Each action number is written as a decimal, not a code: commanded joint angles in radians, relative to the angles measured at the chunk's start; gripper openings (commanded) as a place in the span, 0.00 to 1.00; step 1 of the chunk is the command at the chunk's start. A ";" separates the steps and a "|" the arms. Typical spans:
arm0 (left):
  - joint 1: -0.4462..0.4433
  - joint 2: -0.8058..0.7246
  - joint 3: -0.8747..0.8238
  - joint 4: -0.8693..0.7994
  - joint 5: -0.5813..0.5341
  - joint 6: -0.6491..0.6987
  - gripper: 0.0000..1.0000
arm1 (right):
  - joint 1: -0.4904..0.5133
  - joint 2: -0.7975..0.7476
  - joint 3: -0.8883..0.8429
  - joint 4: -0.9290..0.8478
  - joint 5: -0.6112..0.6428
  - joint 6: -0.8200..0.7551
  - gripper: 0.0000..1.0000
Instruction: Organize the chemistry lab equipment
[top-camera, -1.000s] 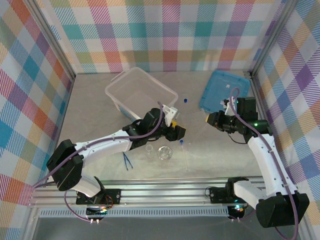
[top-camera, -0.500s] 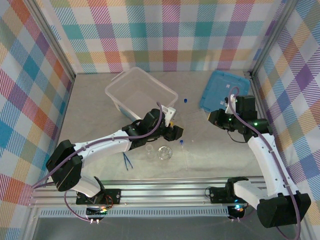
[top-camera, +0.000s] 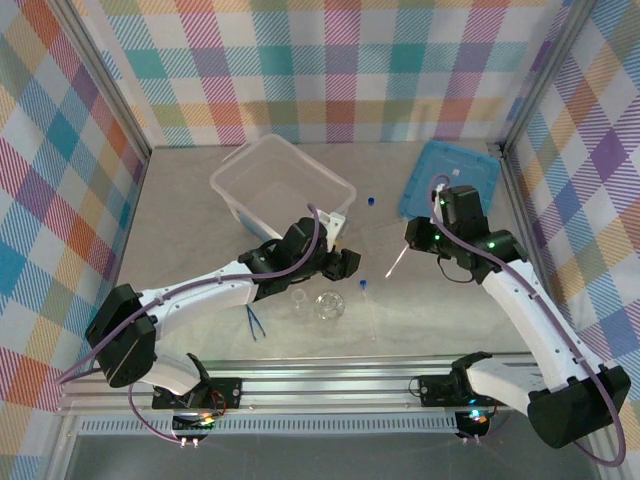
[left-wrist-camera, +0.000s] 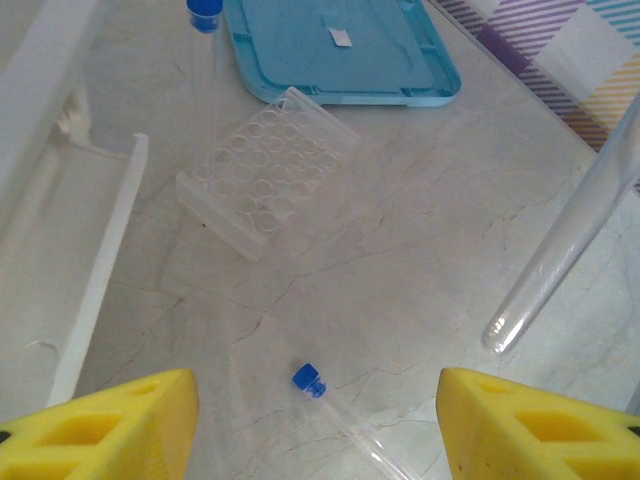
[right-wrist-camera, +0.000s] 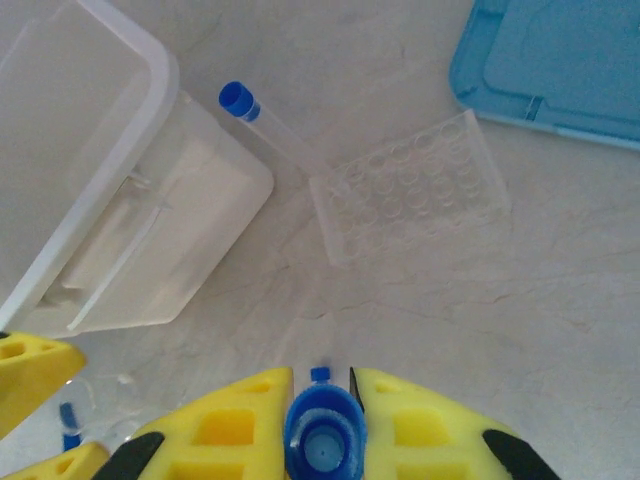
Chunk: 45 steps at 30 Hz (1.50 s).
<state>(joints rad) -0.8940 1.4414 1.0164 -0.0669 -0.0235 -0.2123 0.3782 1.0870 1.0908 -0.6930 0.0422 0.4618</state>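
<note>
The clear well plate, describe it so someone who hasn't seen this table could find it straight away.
Find the large translucent box and the flat blue lid; the well plate lies on the table between them. A blue-capped tube stands upright in its box-side corner. Unlike the tubes around it, it is a flat clear rectangle with rows of round wells.

- Translucent plastic box (top-camera: 313, 161): stands upright and open-topped on the rear left-centre of the surface (top-camera: 190, 250).
- Flat blue lid (top-camera: 450, 180): lies flat at the rear right, near the right wall and well apart from the box; carries a small white label (left-wrist-camera: 340, 38).
- Plaid walls (top-camera: 330, 70): enclose three sides.
- Aluminium rail (top-camera: 330, 385): runs along the near edge.
</note>
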 joint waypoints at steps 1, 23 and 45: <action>0.006 -0.036 -0.024 -0.029 -0.028 0.002 0.64 | 0.044 0.035 0.046 0.056 0.134 -0.019 0.15; 0.012 -0.075 -0.070 -0.053 -0.038 -0.023 0.64 | 0.209 0.252 0.008 0.452 0.550 -0.132 0.16; 0.017 -0.131 -0.101 -0.079 -0.051 -0.018 0.64 | 0.199 0.444 -0.003 0.633 0.624 -0.155 0.16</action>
<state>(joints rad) -0.8883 1.3380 0.9314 -0.1307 -0.0624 -0.2203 0.5827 1.5288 1.0817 -0.1188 0.6407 0.3054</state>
